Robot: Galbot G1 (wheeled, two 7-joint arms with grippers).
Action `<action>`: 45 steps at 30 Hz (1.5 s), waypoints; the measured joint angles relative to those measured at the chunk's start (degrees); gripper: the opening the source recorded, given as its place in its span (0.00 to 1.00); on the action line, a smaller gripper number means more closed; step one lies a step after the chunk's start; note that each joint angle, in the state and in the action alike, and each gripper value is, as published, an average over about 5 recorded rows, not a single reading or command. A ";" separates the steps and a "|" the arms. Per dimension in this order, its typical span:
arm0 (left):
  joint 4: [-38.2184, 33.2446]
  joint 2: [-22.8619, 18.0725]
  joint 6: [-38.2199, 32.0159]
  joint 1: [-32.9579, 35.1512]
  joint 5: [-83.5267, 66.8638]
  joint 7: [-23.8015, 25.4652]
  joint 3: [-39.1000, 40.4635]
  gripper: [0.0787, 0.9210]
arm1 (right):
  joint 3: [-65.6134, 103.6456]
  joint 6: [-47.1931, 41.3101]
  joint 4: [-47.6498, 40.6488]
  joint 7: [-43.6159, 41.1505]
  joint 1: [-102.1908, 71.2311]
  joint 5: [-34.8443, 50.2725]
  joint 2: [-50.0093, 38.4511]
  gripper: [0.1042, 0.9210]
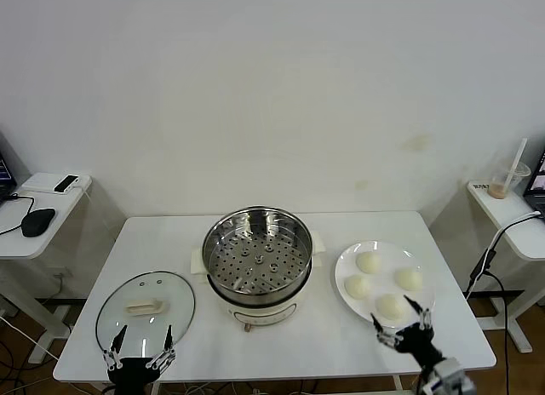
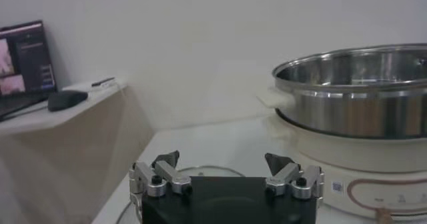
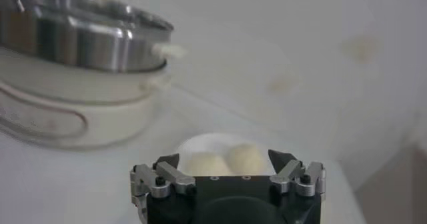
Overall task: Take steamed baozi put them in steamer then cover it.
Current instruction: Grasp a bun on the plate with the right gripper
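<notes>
The steamer, a shiny steel pot with a perforated tray on a white base, stands uncovered at the table's middle. To its right, several cream-white baozi lie on a white plate. The glass cover with its cream handle lies flat on the table to the left. My left gripper hovers open at the cover's near edge; the cover's rim shows between its fingers, with the steamer off to one side. My right gripper is open just short of the nearest baozi; ahead of that gripper are two baozi.
A side table on the left holds a black mouse and a phone. Another on the right carries a drink cup with a straw, and a black cable hangs beside it. Both grippers sit near the table's front edge.
</notes>
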 measured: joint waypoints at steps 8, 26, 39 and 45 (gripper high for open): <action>1.16 -0.32 -0.34 -0.80 0.90 0.33 -1.26 0.88 | -5.09 -0.51 -7.79 -12.08 15.00 -8.70 -11.37 0.88; 0.45 -1.53 0.16 -1.87 1.36 0.49 -3.64 0.88 | -45.95 4.21 -36.99 -36.85 62.60 -9.65 -17.22 0.88; -0.44 -1.80 0.97 -1.58 1.05 0.75 -5.53 0.88 | -62.74 5.18 -53.02 -42.11 77.12 -11.36 -8.20 0.88; -0.68 -2.30 1.14 -1.40 1.06 0.74 -6.17 0.88 | -66.26 5.24 -57.37 -43.07 79.43 -13.00 -4.76 0.88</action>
